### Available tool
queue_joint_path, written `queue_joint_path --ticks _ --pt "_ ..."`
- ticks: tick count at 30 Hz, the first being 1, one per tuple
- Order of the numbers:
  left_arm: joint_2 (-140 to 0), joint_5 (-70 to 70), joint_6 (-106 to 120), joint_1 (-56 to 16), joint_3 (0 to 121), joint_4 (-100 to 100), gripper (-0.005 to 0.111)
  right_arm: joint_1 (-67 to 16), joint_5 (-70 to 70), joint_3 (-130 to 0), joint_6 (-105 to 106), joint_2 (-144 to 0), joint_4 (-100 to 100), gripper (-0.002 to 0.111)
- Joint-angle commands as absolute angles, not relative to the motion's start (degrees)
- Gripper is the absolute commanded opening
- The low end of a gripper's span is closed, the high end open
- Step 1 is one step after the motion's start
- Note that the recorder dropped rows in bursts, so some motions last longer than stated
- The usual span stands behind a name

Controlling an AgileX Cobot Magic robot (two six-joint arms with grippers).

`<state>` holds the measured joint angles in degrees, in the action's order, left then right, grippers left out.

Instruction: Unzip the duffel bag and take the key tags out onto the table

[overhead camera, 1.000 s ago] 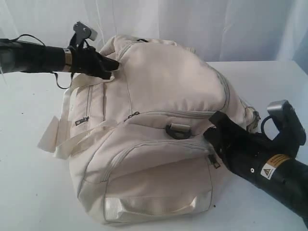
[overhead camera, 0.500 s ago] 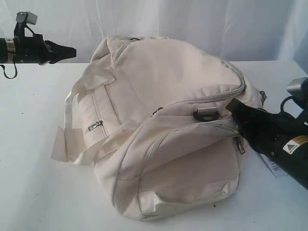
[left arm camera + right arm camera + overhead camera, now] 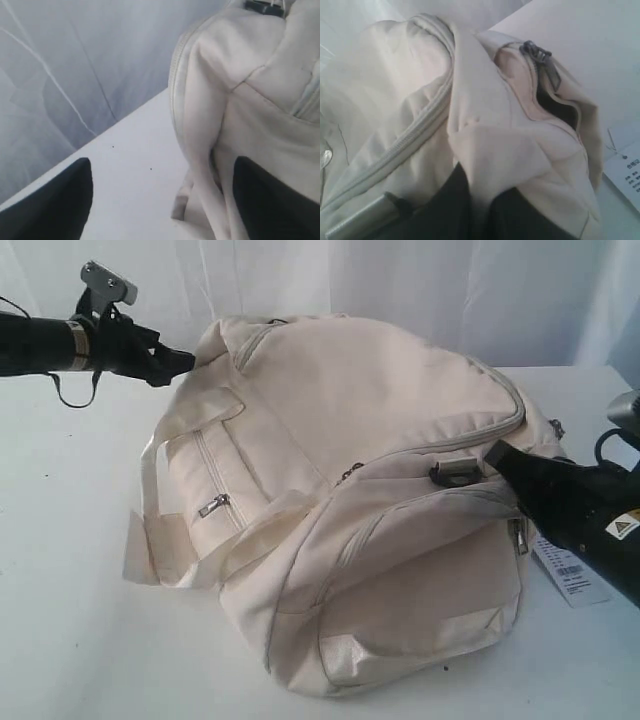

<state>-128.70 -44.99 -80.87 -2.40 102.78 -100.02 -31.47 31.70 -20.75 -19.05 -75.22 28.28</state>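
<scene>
- Exterior view, nearest first: the duffel bag [image 3: 380, 440] has slid toward the right of the frame across the worktop [image 3: 70, 640] over the last second. A white paper label [image 3: 572, 572] has come into sight at its right end.
- Your right fingers [image 3: 497, 458], at the right edge, are what dragged it. The right wrist view shows them closed on a fold of the cream fabric, near a metal zip pull [image 3: 535, 50] with a short dark gap open next to it.
- That zip is barely started, so I judge the unzipping is nearly all ahead of you.
- The key tags show in no view; I take them to be inside the bag.
- Farthest back, upper left: your left fingers [image 3: 178, 360] drew away half a second ago and have come back to the bag's upper left corner. Whether they touch it I cannot tell. The left wrist view shows them spread wide and empty, with the bag's end ahead.
- Consider pinning that corner with the left, so the bag stops travelling when the pull is drawn.
</scene>
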Motion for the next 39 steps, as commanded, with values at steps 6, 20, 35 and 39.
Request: queue_joint_path --ticks 6,20,35,39 --pt "-131.74 -35.98 -77.74 -7.16 103.38 -97.71 0.067 -30.64 36.89 -21.41 -18.09 -74.31 29.3 0.0" --pt "-135.39 -36.16 -94.26 -7.53 110.31 -95.6 0.002 -30.64 33.68 -21.41 -18.09 -74.31 28.34 0.0" --pt "-135.13 -54.73 -107.85 0.0 111.36 -99.95 0.0 -30.64 35.73 -21.41 -18.09 -74.31 28.34 0.0" --pt "-134.62 -69.45 -109.9 6.2 111.36 -99.95 0.0 -30.64 38.15 -22.44 -12.91 -74.31 29.3 0.0"
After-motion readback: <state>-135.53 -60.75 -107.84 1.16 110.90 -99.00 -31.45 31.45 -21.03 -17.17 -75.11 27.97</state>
